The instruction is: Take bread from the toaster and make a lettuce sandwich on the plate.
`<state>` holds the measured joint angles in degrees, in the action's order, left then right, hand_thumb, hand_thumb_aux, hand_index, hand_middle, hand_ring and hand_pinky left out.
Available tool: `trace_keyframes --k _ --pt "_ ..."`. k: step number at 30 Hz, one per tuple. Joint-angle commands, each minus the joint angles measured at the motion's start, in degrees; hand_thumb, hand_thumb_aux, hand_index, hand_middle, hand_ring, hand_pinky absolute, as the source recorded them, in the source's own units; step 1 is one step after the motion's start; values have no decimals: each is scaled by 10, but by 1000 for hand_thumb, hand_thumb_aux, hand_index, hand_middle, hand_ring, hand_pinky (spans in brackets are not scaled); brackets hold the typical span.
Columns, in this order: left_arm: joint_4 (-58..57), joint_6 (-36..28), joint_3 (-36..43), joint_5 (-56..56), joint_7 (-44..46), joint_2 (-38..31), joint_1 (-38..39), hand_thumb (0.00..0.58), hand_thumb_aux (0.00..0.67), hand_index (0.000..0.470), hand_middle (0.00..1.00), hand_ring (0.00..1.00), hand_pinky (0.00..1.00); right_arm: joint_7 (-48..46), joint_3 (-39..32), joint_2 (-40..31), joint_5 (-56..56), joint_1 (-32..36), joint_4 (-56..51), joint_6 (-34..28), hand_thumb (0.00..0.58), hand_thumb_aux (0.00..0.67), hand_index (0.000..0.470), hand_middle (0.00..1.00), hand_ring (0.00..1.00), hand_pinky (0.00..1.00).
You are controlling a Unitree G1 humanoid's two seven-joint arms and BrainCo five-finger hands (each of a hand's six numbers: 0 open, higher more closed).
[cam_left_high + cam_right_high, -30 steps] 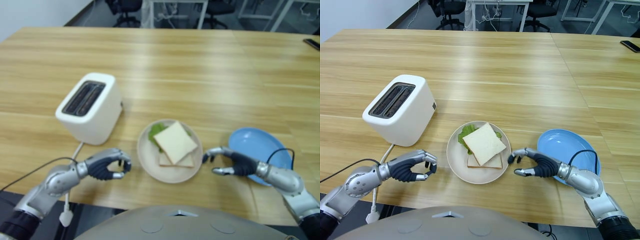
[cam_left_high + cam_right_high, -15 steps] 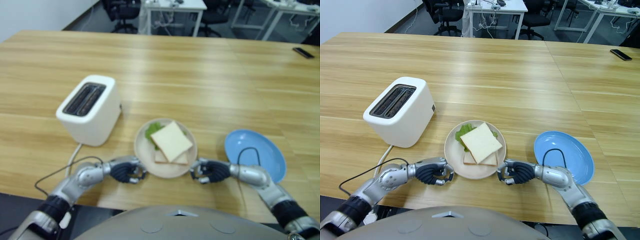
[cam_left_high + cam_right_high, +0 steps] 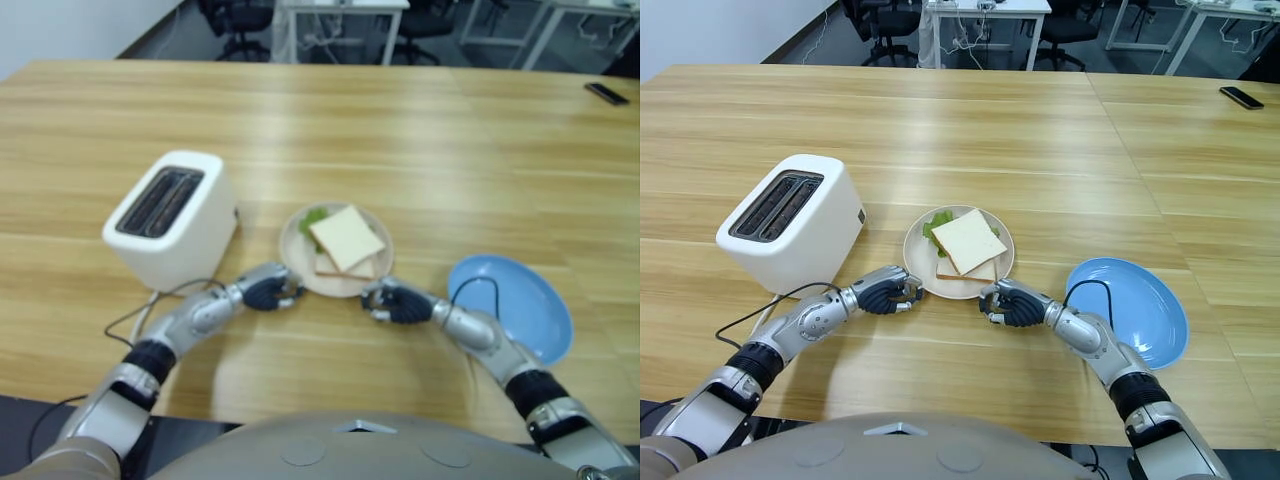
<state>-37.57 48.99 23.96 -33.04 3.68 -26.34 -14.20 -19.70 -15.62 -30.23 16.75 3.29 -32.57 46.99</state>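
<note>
Nearest the robot, the left hand (image 3: 885, 294) is seen at the near-left rim of the plate (image 3: 923, 271) and the right hand (image 3: 1008, 304) at its near-right rim; both are curled shut, and each appears to be clamped on the rim, though the exact grip is partly hidden by the fingers themselves. A second ago both hands were held loosely open and apart from the plate on either side; they have since been closed onto it, and the plate has been slid away from the robot across the table (image 3: 1040, 150), so that it now lies level with the toaster rather than nearer. A blue plate (image 3: 1135, 312) is seen to the right of the plate and slightly nearer. On the plate itself the sandwich (image 3: 968, 242) is found already assembled, with lettuce (image 3: 937, 220) showing at its far-left edge between two slices. The toaster (image 3: 790, 235) stands to the left of the plate, well apart, its cable (image 3: 770, 305) trailing toward the robot. The building of the sandwich is judged complete, with only the plate's release left to be done.
</note>
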Motion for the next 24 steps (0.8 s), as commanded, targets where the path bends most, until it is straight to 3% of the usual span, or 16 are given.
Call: trace_keyframes --k 1,2,6,14,24 --pt "66 34 -45 74 -4 -14 26 580 670 460 1000 1000 1000 -7 43 -7 -85 -16 50 7 443 344 236 788 788 788" --pt "113 34 -70 102 -13 -14 40 0 0 0 0 0 0 -3 64 -2 -130 -19 83 10 0 0 0 0 0 0" --pt "268 7 -152 176 -51 16 75 0 0 0 0 0 0 19 114 32 -237 -22 191 21 0 0 0 0 0 0" --pt "491 -91 -225 228 -98 133 92 0 0 0 0 0 0 73 143 143 -240 9 297 33 0 0 0 0 0 0" --pt "530 -110 -262 202 -112 180 67 0 0 0 0 0 0 99 169 192 -201 29 321 77 0 0 0 0 0 0"
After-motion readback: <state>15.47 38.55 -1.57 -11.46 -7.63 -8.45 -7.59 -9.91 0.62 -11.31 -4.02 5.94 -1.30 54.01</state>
